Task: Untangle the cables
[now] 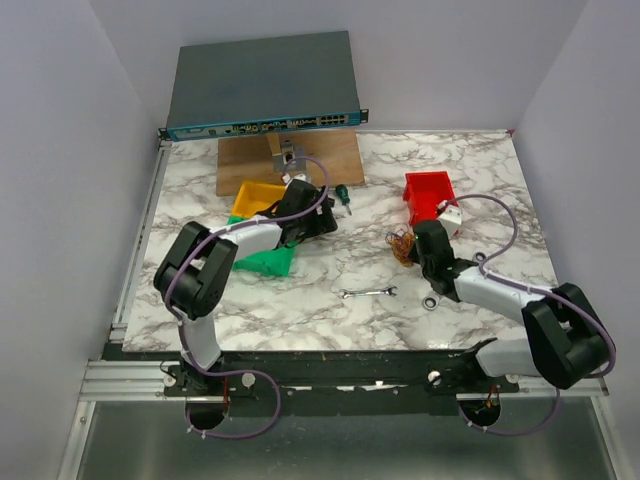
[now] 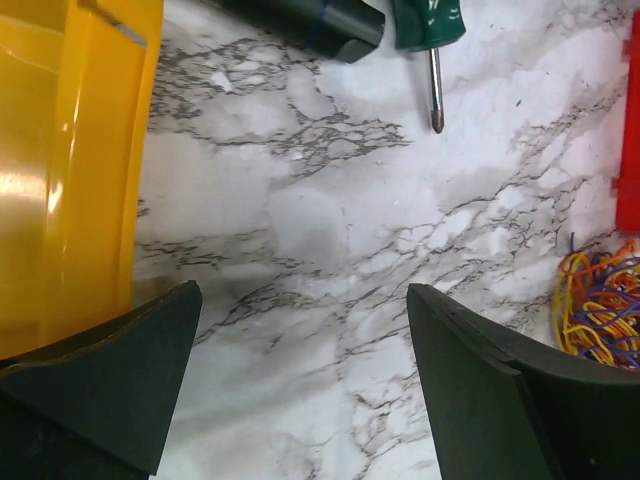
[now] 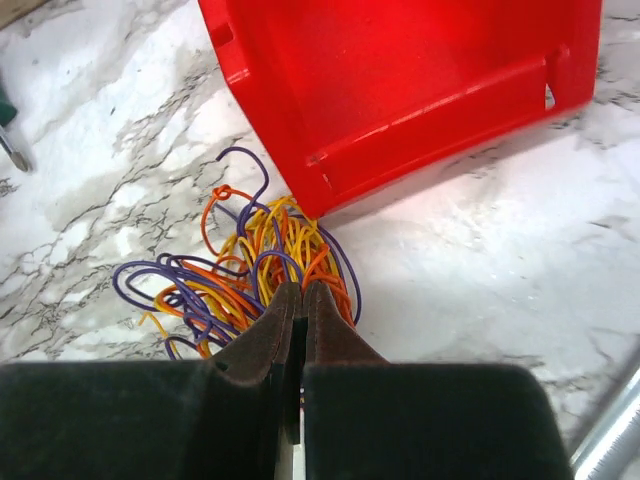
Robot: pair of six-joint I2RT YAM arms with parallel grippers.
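**Cables: drawing a strand out of the bunch**

The cables [image 3: 250, 270] lie as one tangled bunch on the worktop [image 3: 480, 260], touching the near corner of the red bin [image 3: 420, 90]. The right hand [image 3: 300, 295] is pressed together at the bunch's edge; whether a strand is pinched cannot be told. The left hand [image 2: 303, 295] is spread apart over bare worktop beside the yellow bin [image 2: 70, 150]. Recommended: lift slowly, check that few strands follow, and pin the rest with the left hand.
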